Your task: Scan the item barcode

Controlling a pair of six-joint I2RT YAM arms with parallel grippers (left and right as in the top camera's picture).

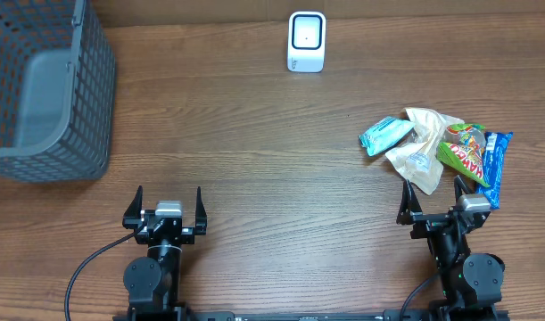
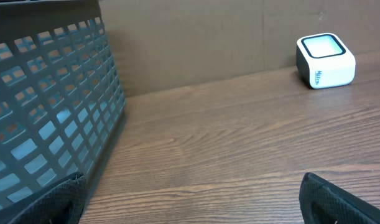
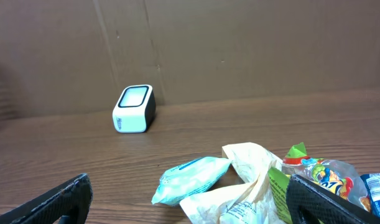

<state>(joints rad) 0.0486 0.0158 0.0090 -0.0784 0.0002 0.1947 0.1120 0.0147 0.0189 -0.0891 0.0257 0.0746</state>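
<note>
A white barcode scanner (image 1: 307, 41) stands at the back middle of the table, also seen as the scanner (image 2: 325, 60) and the scanner (image 3: 134, 109). A pile of snack packets lies at the right: a light blue packet (image 1: 385, 135), a cream wrapper (image 1: 424, 147), a green bag (image 1: 465, 152) and a blue packet (image 1: 495, 165). My right gripper (image 1: 433, 196) is open just in front of the pile, with the cream wrapper (image 3: 245, 186) between its fingers' line of sight. My left gripper (image 1: 169, 204) is open over bare wood at the front left.
A grey mesh basket (image 1: 42, 89) stands at the back left; its wall (image 2: 46, 112) fills the left of the left wrist view. A brown cardboard wall (image 3: 239, 50) backs the table.
</note>
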